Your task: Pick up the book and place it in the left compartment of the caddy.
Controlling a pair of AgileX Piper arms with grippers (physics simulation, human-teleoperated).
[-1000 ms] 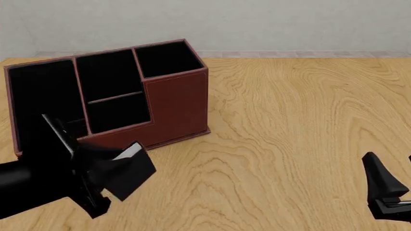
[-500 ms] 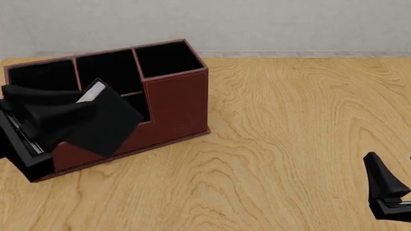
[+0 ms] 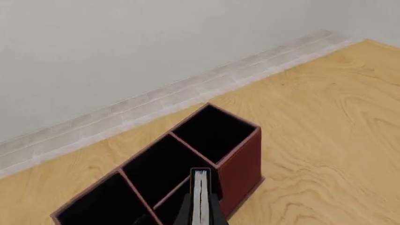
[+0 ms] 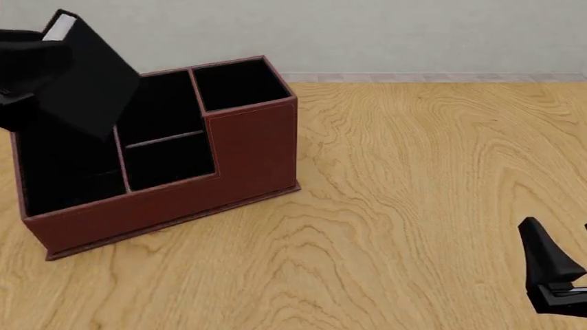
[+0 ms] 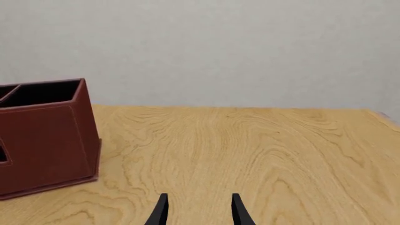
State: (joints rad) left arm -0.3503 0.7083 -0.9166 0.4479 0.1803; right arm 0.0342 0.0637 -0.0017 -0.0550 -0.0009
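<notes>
The thin black book [image 4: 92, 79], white page edge [image 4: 58, 27] uppermost, hangs tilted in the air over the low left end of the reddish-brown caddy [image 4: 249, 148]. My left gripper [image 4: 41, 65] is shut on the book from the left. The wide black-lined left compartment [image 4: 64, 175] lies below it, partly hidden by the book. In the left wrist view the book [image 3: 200, 197] shows edge-on between the fingers [image 3: 185, 213], above the caddy [image 3: 242, 161]. My right gripper [image 4: 550, 275] stands open and holds nothing, low at the near right, far from the caddy [image 5: 47, 145].
The caddy's split middle sections [image 4: 163, 134] and tall square section [image 4: 236, 84] stand right of the book. Wooden table [image 4: 431, 172] stretches to the right. A pale wall [image 4: 385, 34] rises behind the table's far edge.
My left gripper has carried the book up and back, from in front of the caddy's low wall to high above its left end. The right arm has not moved.
</notes>
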